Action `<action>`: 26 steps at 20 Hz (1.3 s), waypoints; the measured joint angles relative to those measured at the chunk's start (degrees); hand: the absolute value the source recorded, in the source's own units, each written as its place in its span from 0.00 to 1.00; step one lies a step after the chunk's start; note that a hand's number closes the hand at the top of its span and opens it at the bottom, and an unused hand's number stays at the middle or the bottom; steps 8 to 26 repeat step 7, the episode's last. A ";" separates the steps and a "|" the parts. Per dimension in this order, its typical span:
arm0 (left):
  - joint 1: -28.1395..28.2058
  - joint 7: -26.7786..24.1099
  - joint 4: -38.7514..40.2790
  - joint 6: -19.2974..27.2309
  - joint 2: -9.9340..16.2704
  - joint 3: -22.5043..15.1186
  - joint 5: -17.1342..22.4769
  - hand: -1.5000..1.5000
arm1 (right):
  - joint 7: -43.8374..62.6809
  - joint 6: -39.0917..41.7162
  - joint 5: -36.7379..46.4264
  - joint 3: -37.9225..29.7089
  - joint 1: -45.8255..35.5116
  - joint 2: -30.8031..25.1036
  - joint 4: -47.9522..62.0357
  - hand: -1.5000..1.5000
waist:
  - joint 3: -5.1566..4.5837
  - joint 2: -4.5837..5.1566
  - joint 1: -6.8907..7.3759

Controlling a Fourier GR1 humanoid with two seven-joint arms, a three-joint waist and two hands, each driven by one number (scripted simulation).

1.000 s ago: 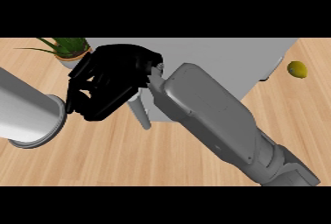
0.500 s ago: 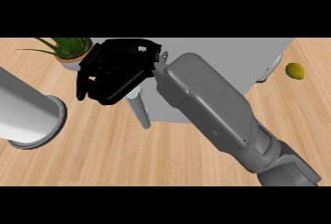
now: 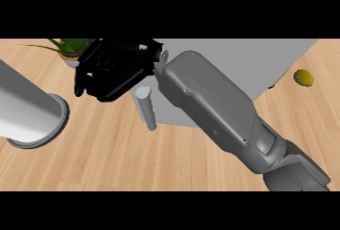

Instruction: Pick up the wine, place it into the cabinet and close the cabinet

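The right hand, fingers curled on nothing visible, is held beside the cabinet; the handle below could be clipped.

counter: wood | cabinet | plant | lemon

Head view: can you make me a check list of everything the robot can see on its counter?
Surface: wooden counter, light planks.
Job's things: grey cabinet at the back, with a grey handle at its front left; wine not seen.
Clutter: potted plant back left; lemon right of the cabinet.
Hands: right hand black, fingers curled, at the cabinet's left front; left hand not in view, nor its forearm.
Cables: nothing seen.
Surroundings: nothing seen.
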 measured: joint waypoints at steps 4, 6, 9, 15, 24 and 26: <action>-0.37 0.60 -0.12 -0.02 -0.11 0.51 -0.29 0.00 | -4.44 -5.31 1.26 1.05 -1.48 0.01 1.31 1.00 | -0.82 0.29 0.35; -0.52 0.90 -0.51 -0.02 -0.18 0.54 -0.69 0.00 | -6.13 -7.48 1.56 1.42 -2.14 -0.01 2.09 1.00 | -1.03 0.38 0.49; -0.52 1.09 -0.43 -0.08 -0.07 0.70 -0.85 0.00 | -6.49 -8.03 1.51 1.70 -2.18 -0.01 2.21 1.00 | -1.05 0.32 0.47; -0.52 1.09 -0.43 -0.08 -0.07 0.70 -0.85 0.00 | -6.49 -8.03 1.51 1.70 -2.18 -0.01 2.21 1.00 | -1.05 0.32 0.47; -0.52 1.09 -0.43 -0.08 -0.07 0.70 -0.85 0.00 | -6.49 -8.03 1.51 1.70 -2.18 -0.01 2.21 1.00 | -1.05 0.32 0.47; -0.52 1.09 -0.43 -0.08 -0.07 0.70 -0.85 0.00 | -6.49 -8.03 1.51 1.70 -2.18 -0.01 2.21 1.00 | -1.05 0.32 0.47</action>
